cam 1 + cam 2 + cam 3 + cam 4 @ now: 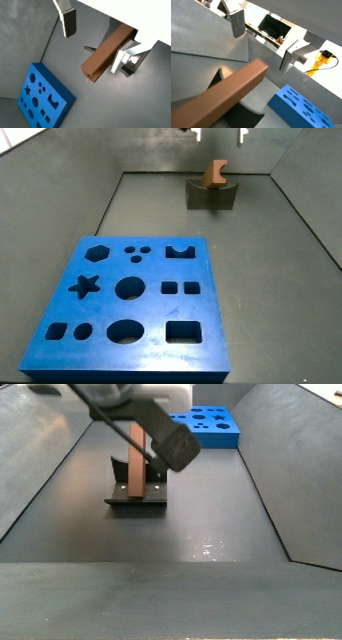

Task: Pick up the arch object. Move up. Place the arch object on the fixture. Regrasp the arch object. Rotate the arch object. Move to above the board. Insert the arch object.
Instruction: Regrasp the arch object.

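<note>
Progress: you have the arch object point(217, 172) standing on the fixture point(211, 194); regrasp, rotation and insertion remain, I judge.
Gripper point(98, 41): fingers spread, above the block, holding nothing.
Board point(128, 305): well apart, its cutouts unfilled.
Block: long, orange-brown wood, tilted upright.

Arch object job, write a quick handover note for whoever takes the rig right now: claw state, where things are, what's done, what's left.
Claw: open, holding nothing, above the fixture at the far end of the floor from the board; its fingers stand apart, clear of the piece.
Arch object: standing on the fixture, released.
Board: flat on the floor, no piece in any cutout; the arch-shaped slot is free.
Done: pick up, lift, place on the fixture.
Left: regrasp, rotate, move above the board, insert.
</note>
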Controlling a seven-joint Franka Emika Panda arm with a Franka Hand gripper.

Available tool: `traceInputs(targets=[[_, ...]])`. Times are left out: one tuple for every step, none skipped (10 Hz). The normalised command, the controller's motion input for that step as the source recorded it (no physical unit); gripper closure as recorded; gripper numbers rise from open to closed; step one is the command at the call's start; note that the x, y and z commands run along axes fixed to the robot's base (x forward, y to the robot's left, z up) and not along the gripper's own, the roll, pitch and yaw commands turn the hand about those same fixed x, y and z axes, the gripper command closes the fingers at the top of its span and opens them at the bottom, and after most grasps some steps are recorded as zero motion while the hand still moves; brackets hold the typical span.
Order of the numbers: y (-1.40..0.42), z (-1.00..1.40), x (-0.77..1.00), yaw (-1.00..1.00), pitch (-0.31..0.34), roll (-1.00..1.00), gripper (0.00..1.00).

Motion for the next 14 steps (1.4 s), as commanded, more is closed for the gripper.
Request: traceInputs(targets=[[-1.0, 0.85, 0.0, 0.05, 0.041, 1.0, 0.0], [-1.0, 0.84, 0.01, 0.05, 0.04, 1.0, 0.0], [-1.0, 0.82, -0.02, 0.05, 0.033, 1.0, 0.0], [-1.0, 0.74, -0.06, 0.04, 0.025, 1.0, 0.0], [-0.98, 0.66, -0.07, 0.04, 0.022, 1.0, 0.0], [-0.74, 0.35, -0.05, 0.04, 0.02, 1.0, 0.0], [-0.56, 0.14, -0.03, 0.04, 0.018, 1.0, 0.0], [-0.29, 0.03, -0.01, 0.05, 0.016, 1.0, 0.0], [-0.09, 0.03, -0.02, 0.05, 0.015, 1.0, 0.0], [-0.02, 0.03, -0.03, 0.05, 0.012, 1.0, 0.0], [-0.03, 0.02, -0.02, 0.05, 0.01, 1.0, 0.0], [-0.04, 0.0, -0.01, 0.05, 0.005, 1.0, 0.0], [-0.03, 0.01, -0.01, 0.05, 0.003, 1.0, 0.0], [-0.02, 0.01, 0.0, 0.05, -0.001, 1.0, 0.0]])
